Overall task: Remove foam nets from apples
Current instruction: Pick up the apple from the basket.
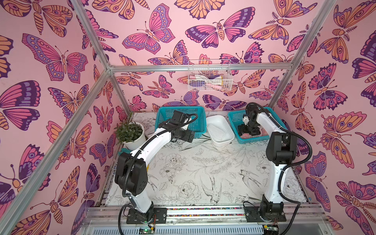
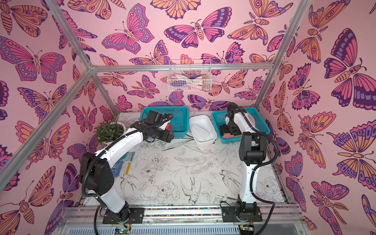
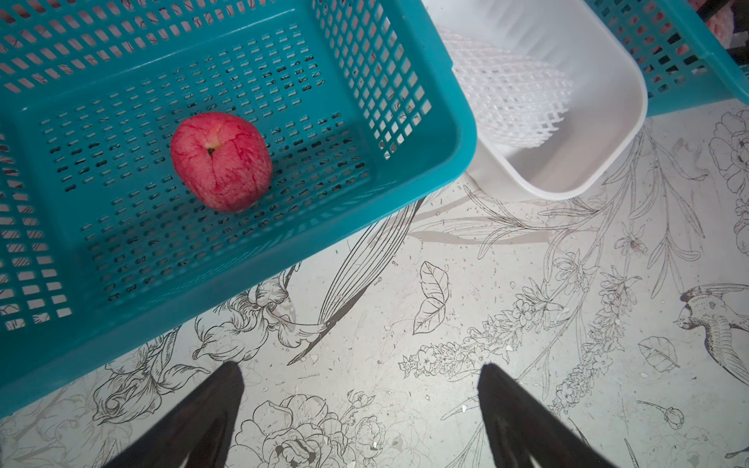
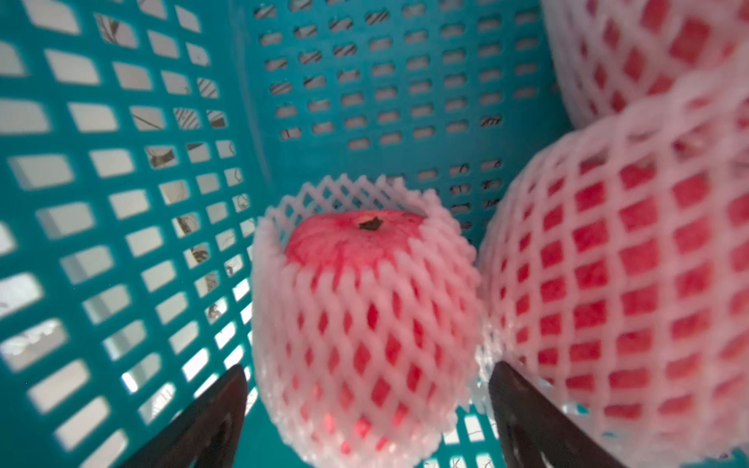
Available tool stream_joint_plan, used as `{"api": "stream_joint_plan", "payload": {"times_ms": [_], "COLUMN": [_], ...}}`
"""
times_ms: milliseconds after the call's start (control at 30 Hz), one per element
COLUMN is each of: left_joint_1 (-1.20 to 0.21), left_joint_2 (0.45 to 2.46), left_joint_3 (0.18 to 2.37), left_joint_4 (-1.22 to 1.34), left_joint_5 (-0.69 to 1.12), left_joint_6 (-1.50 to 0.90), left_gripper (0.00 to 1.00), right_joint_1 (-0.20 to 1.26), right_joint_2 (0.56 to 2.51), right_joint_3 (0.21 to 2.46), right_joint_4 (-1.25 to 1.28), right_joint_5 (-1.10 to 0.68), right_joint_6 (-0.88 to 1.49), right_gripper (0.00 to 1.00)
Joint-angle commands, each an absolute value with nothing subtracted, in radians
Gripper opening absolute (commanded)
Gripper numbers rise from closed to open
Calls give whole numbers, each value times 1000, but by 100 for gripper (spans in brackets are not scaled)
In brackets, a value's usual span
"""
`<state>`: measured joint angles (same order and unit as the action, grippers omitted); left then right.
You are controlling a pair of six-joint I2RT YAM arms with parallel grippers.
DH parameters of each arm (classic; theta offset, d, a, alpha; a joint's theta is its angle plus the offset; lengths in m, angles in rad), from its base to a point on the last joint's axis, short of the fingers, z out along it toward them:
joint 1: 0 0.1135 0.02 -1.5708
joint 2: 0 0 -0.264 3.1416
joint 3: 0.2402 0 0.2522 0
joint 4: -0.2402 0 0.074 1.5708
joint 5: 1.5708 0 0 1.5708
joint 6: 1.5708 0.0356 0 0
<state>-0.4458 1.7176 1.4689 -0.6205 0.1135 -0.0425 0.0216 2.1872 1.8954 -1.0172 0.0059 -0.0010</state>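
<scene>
My right gripper (image 4: 367,377) is down inside the right teal basket (image 1: 234,117), open, with one finger on each side of an upright apple in its foam net (image 4: 364,316). A gap shows between the net and one finger (image 4: 219,405). Two more netted apples (image 4: 632,291) crowd beside it. One bare red apple (image 3: 221,162) lies in the left teal basket (image 3: 429,170). My left gripper (image 3: 360,377) hangs open and empty over the table, just outside that basket. An empty foam net (image 3: 510,93) lies in the white tray (image 3: 567,190).
The white tray (image 1: 221,142) sits between the two baskets at the back of the table. A potted plant (image 1: 130,132) stands at the back left beside the left arm. A wire basket (image 1: 209,80) hangs on the rear wall.
</scene>
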Motion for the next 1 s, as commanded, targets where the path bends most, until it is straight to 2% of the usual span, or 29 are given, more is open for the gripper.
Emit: {"api": "stream_joint_plan", "payload": {"times_ms": [0, 133, 267, 567, 967], "left_joint_1": [-451, -451, -451, -453, -460], "left_joint_2": [1733, 1734, 1733, 1735, 1721], "left_joint_3": [1457, 1460, 1460, 1462, 1450], "left_joint_4": [-608, -609, -609, -609, -608], "left_joint_5": [122, 121, 117, 117, 129], "left_joint_6": [-34, -27, -21, -15, -14], "left_gripper": [93, 92, 92, 92, 92], "right_joint_1": [29, 31, 39, 52, 57], "right_joint_2": [2221, 2249, 2249, 2230, 2109], "right_joint_3": [1922, 1940, 1944, 1949, 1925], "right_joint_4": [-1030, -1034, -1026, -1024, -1002], "right_joint_5": [30, 24, 14, 13, 40], "right_joint_6": [-9, -16, -33, -53, -47], "right_gripper": [96, 94, 88, 67, 60]}}
